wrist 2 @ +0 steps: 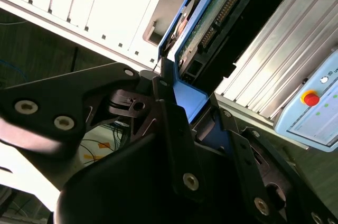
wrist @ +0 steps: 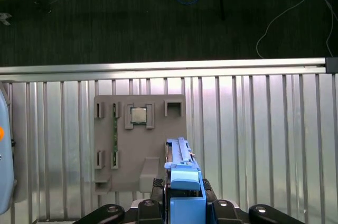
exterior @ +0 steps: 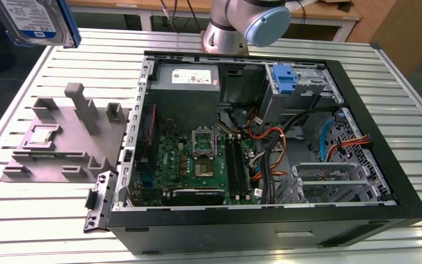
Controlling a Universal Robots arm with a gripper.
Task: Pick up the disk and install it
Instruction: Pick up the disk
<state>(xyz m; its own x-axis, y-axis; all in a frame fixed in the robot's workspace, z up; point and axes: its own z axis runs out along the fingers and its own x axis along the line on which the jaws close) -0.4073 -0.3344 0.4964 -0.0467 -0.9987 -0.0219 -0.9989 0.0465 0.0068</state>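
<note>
- The disk [exterior: 31, 21] is up in the air at the exterior view's far left. It touches nothing below it, and its white-and-blue label faces that camera.
- Its blue frame [wrist: 184, 182] runs along the edges. In the first wrist view I see the drive edge-on, with the frame's end nearest the tool.
- The gripper [wrist: 182, 205] is closed on that end of the frame, a black finger pressed to each side, so the drive is carried and not resting on anything. The second wrist view shows the same hold [wrist 2: 179, 102], with the drive's green circuit-board side and connector edge [wrist 2: 211, 18] reaching out past the fingers.
- The relation that matters is that the drive's long axis runs straight out from the fingers. It is an extension of the tool rather than lying across it.
- Under the drive in the first wrist view sits the grey fixture [wrist: 140, 145], on the slatted metal table [wrist: 253, 129].
- The open computer case [exterior: 372, 181] lies well apart, toward the exterior view's right of the fixture [exterior: 57, 137].
- Inside the case, a blue bracket [exterior: 284, 80] stands at the far corner and a bare metal drive cage [exterior: 328, 179] sits nearer. I'd judge the pick-up done and the installing not yet done.
</note>
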